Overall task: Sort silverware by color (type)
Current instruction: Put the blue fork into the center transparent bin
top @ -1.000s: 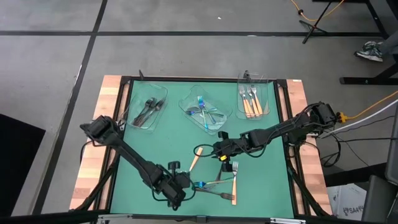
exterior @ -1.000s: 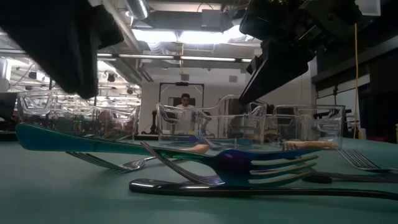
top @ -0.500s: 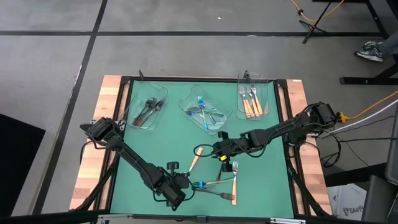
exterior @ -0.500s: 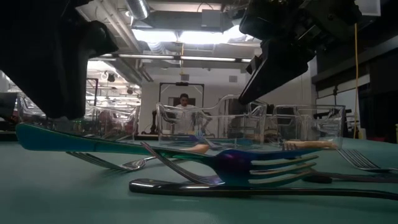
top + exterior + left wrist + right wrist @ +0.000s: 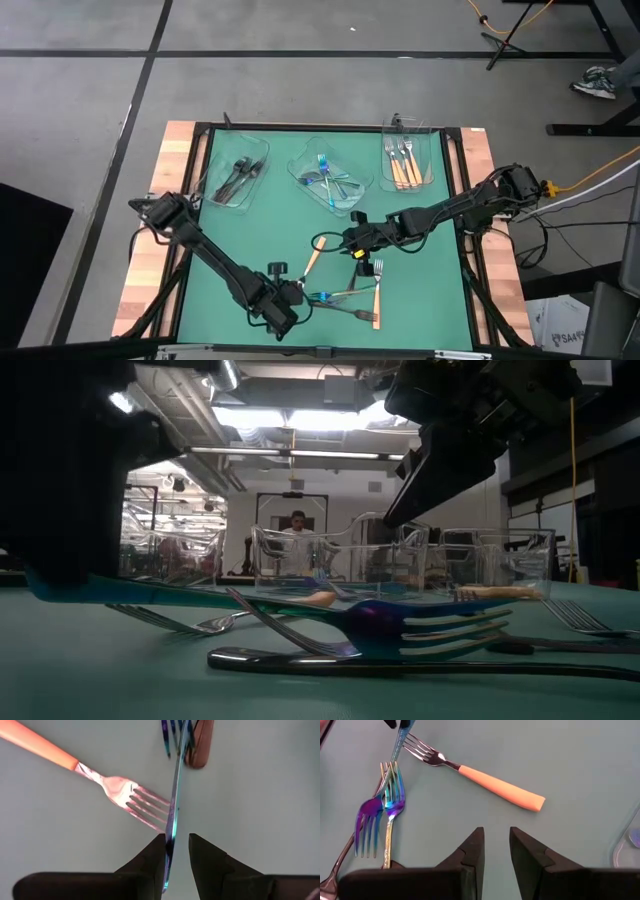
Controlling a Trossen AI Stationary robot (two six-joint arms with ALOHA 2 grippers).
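Straddling: L gripper (image 5: pixel 176 837) sits low at the table's (image 5: pixel 250 240) near edge, one finger (image 5: pixel 150 857) each side of the iridescent fork (image 5: pixel 176 795), on its handle end.
L claw state: fingers apart; handle runs edge-on btwn them, close to one finger w/ a slim gap to the other. Not clamped as far as the wrist view shows.
Iridescent fork: handle end raised, tines end resting across other utensils in the loose pile; second iridescent fork (image 5: pixel 367 815) beside it, tines overlapping.
Loose pile: near-centre of table, just R of L gripper. Also holds a dark utensil (image 5: pixel 400 660) lying flat under the blue ones.
Orange-handled fork (image 5: pixel 495 784): flat on the mat, tines pointing at the blue handle, close to it; can't tell if touching.
Other orange-handled fork (image 5: pixel 378 298): R side of pile, tines toward the far edge.
R gripper (image 5: pixel 496 831): hovers above mid-table, near the orange-handled fork, apart from the pile.
R claw state: fingers apart, nothing btwn them, bare mat below.
Left tray (image 5: pixel 222 190): far L, dark utensils inside.
Middle tray (image 5: pixel 300 165): far centre, iridescent blue pcs inside.
Right tray (image 5: pixel 432 160): far R, orange-handled forks laid side by side.
Bkgd: a person (image 5: pixel 296 528) stands well behind the table in the low view.
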